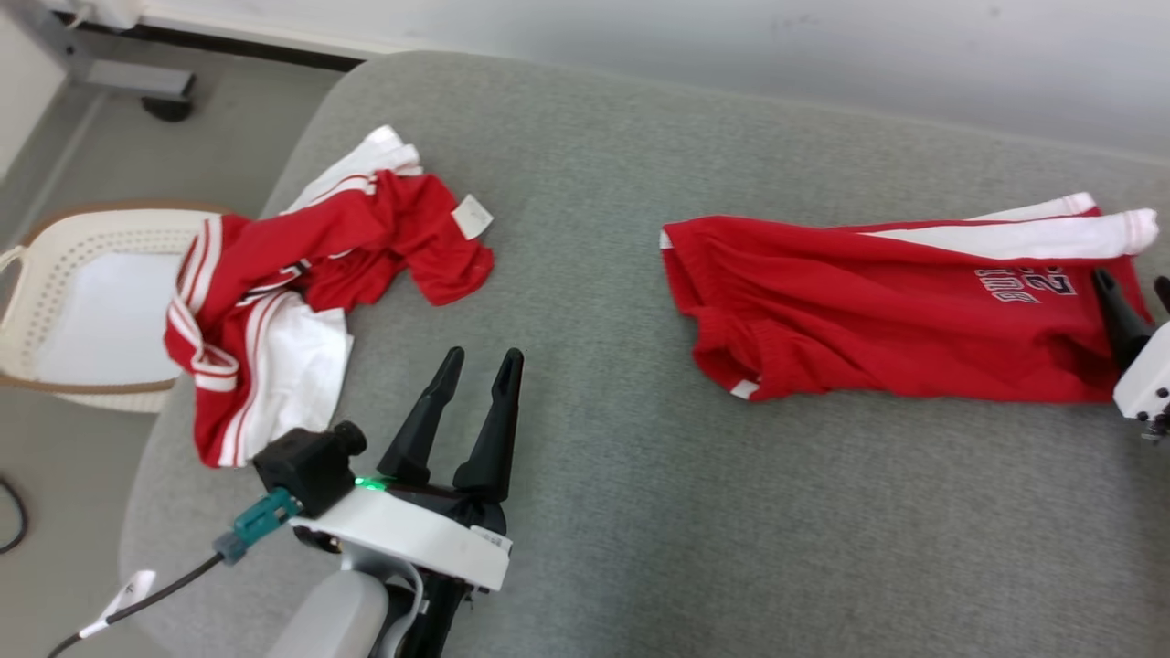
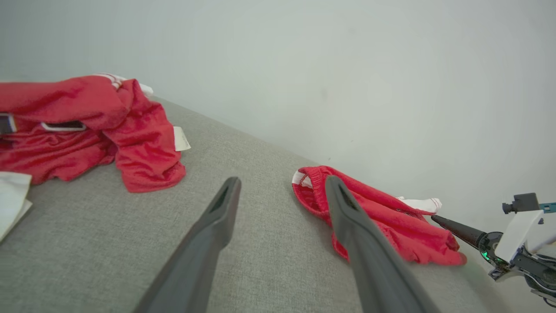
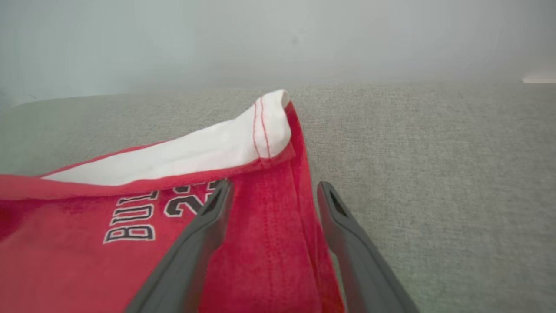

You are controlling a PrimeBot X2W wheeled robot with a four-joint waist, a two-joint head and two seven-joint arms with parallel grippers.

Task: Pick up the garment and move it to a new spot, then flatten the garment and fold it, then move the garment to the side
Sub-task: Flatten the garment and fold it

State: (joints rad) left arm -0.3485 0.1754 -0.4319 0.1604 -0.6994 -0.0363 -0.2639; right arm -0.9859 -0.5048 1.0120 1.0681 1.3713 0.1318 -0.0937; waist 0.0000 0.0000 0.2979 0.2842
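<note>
**Red shorts on cushion: handling and grip notes**

Task item is taken to be the red shorts (image 1: pixel 896 320). They lie flat, apparently doubled lengthwise, on the grey cushion (image 1: pixel 594 439), well apart from the basket (image 1: pixel 110 224). A second, crumpled red garment (image 1: pixel 302 265) lies just beside the basket.

Left gripper (image 1: pixel 483 356): fingers apart and empty, over bare cushion between the basket and the shorts.
Right gripper (image 1: pixel 1132 279): fingers apart with nothing clamped, at the end of the shorts farthest from the basket.

Handling (judgement): light, limp knit with no stiffness, and not fragile. Lifted by one point it would likely sag and lose its fold. Better held at both ends, pinching all layers: the gathered waistband on the basket side and the hem on the far side.

View differences:
- **Right wrist view:** one finger is over red cloth beside the lettering and the other over bare cushion, straddling the hem edge. Contact cannot be told.
- **Left wrist view:** shows the waistband's gathered opening nearly end-on.
- **Head view:** gives the whole layout, basket included.
</note>
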